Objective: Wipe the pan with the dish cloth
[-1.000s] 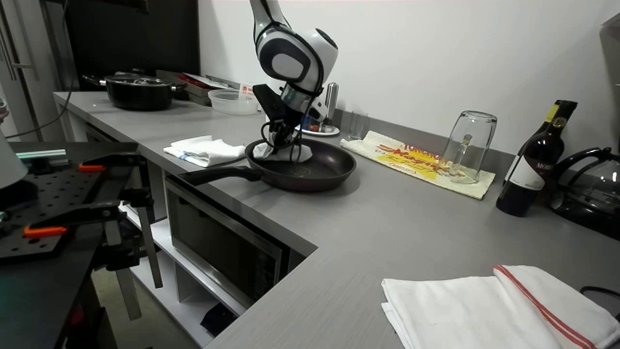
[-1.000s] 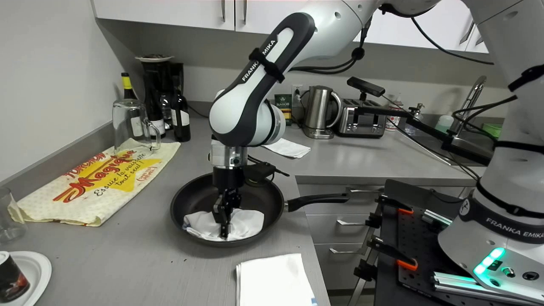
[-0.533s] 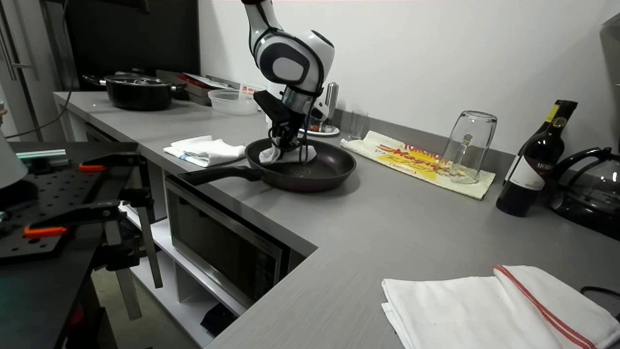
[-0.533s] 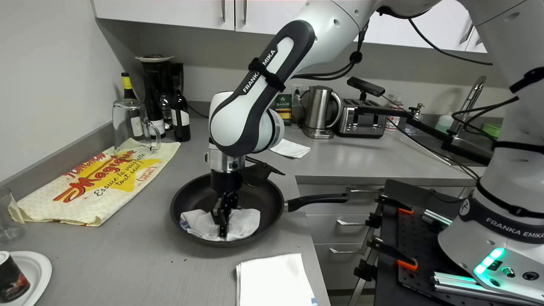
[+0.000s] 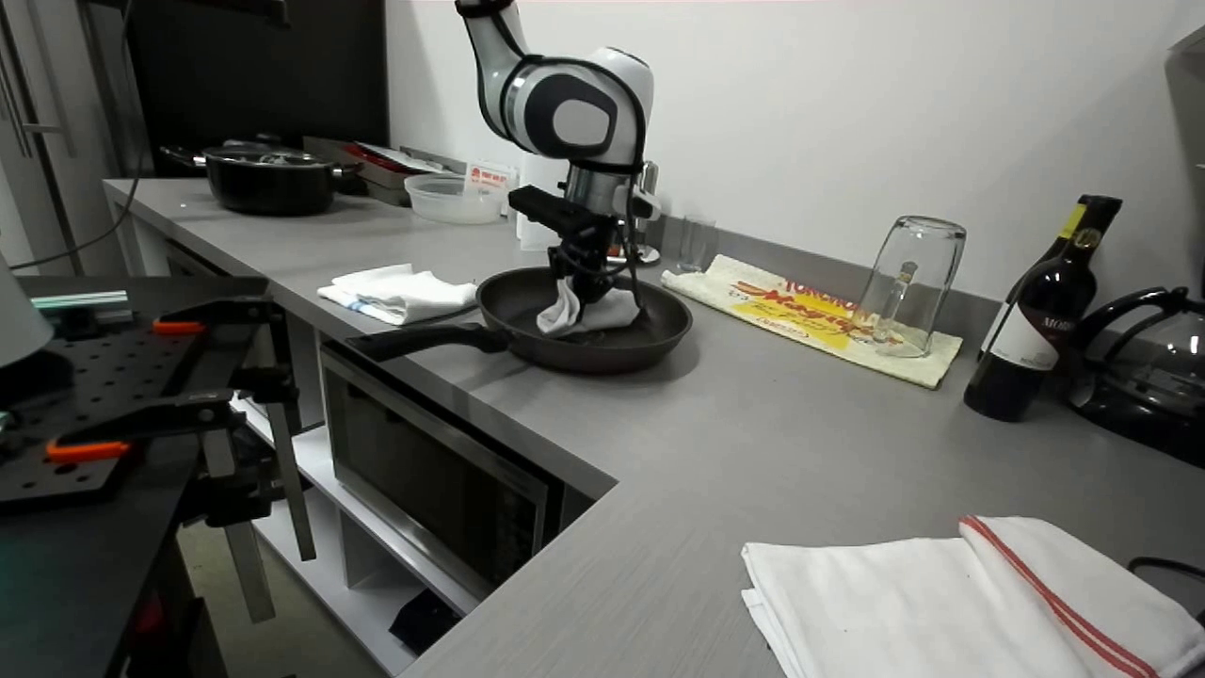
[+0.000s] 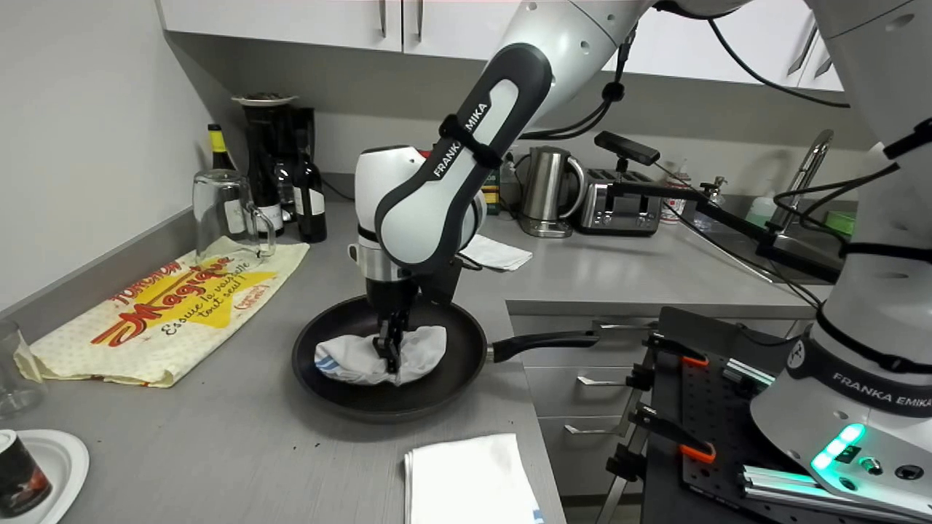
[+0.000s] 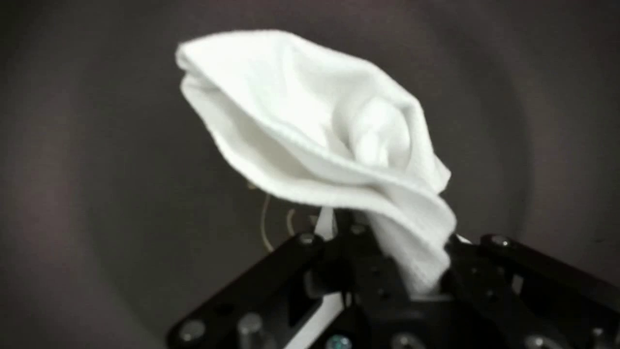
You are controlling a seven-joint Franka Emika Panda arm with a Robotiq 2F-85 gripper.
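Note:
The dark frying pan (image 6: 466, 364) sits on the grey counter, its black handle (image 6: 546, 342) reaching past the counter edge. The pan shows in both exterior views (image 5: 612, 358) and fills the wrist view's background (image 7: 145, 203). A white dish cloth with blue stripes (image 6: 346, 360) is bunched inside the pan; it also shows in an exterior view (image 5: 612, 311) and in the wrist view (image 7: 290, 102). My gripper (image 6: 391, 360) points down into the pan, its fingers closed on a gathered fold of the cloth (image 7: 407, 242). The fingertips are partly hidden by cloth. I cannot tell how much cloth touches the pan.
A folded white cloth (image 6: 470, 480) lies close beside the pan. A yellow printed towel (image 6: 182, 313) bears an upturned glass mug (image 6: 231, 218). A white plate with a cup (image 6: 73, 466) stands at the near left. A red-striped cloth (image 5: 941, 603) lies on the counter's other arm.
My gripper has carried the cloth across the pan: rightward in one exterior view, up the picture, away from the near rim, where the robot base shows. The pan has not visibly moved.

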